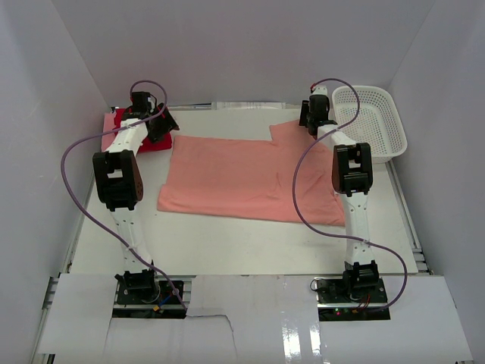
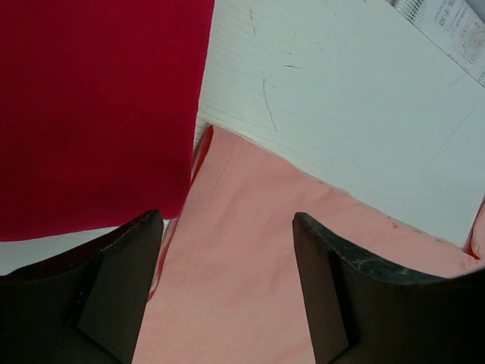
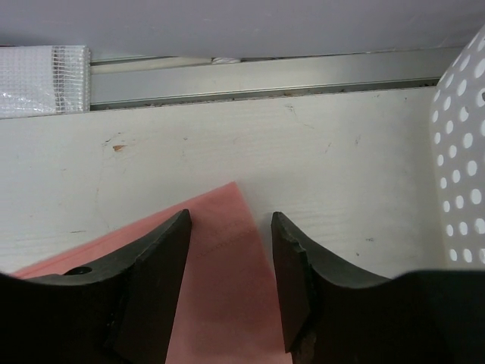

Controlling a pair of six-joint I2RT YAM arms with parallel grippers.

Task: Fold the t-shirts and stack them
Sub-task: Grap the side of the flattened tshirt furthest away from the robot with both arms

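Sitting far right, the white basket (image 1: 373,121) shows only its bare perforated floor. The pink t-shirt (image 1: 242,178) lies flat on the table (image 1: 227,243), with a red t-shirt (image 1: 121,135) at its far-left corner. Wrist views alone show the left gripper (image 2: 227,296) spread wide and right gripper (image 3: 231,280) half open, empty, over its far corners.

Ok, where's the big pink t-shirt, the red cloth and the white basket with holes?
Flat salmon-pink cloth t-shirt (image 1: 235,178), top view, middle of its body.
Folded red cloth (image 2: 98,114), left wrist view, its flat top.
White perforated plastic basket (image 3: 462,167), right wrist view, its side wall.
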